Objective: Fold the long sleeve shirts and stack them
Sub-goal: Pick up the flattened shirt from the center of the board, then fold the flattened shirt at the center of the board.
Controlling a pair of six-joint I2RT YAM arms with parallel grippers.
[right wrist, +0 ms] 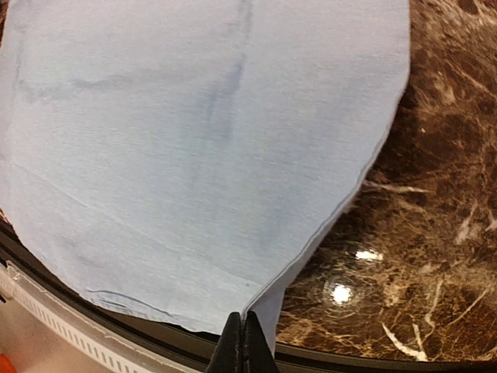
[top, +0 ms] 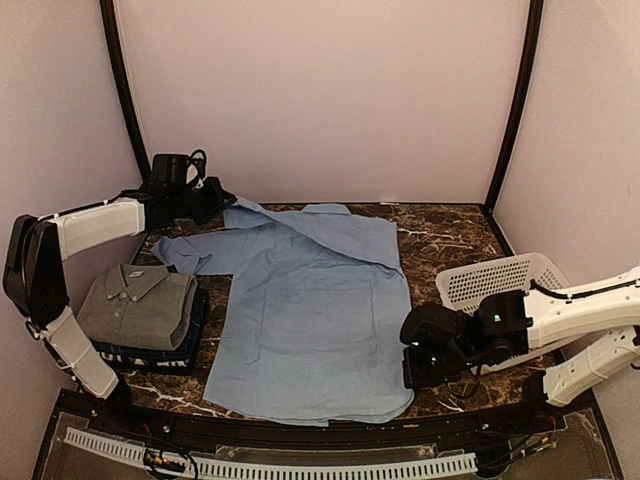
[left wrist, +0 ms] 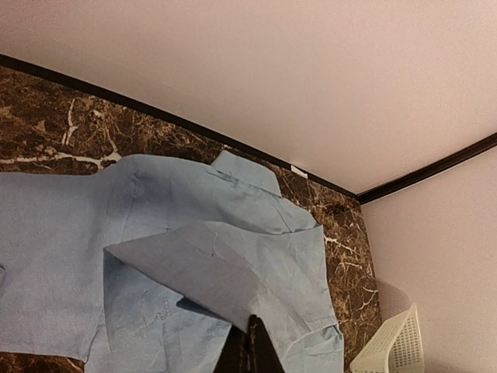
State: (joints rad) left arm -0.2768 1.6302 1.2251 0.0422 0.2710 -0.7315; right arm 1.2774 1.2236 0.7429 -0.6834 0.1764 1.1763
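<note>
Cloth covers most of the worktop point(top: 455, 235) in the top view: the light blue shirt point(top: 310, 310) lies spread across the middle, collar toward the far edge and hem at the near edge. We see the left gripper point(top: 218, 200) near the far left corner of the worktop, clenched on a lifted piece of the shirt by its shoulder. The right gripper point(top: 412, 368) sits low at the shirt's near right corner. By the left edge a folded grey shirt point(top: 140, 305) rests on a folded navy shirt point(top: 192, 345). A white basket point(top: 500, 275) stands at the right edge, just behind the right arm.

From the left wrist we look along the shirt toward the far right corner. A flap of blue cloth stands up in a peak to the fingers point(left wrist: 237, 353), which are pressed together on it. The collar lies flat by the far edge, and a corner of the basket shows at lower right.

From the right wrist the fingers point(right wrist: 233, 350) are closed tight with the hem's edge pinched between them. The rest of the shirt lies smooth on the worktop, with bare marble to its right.
</note>
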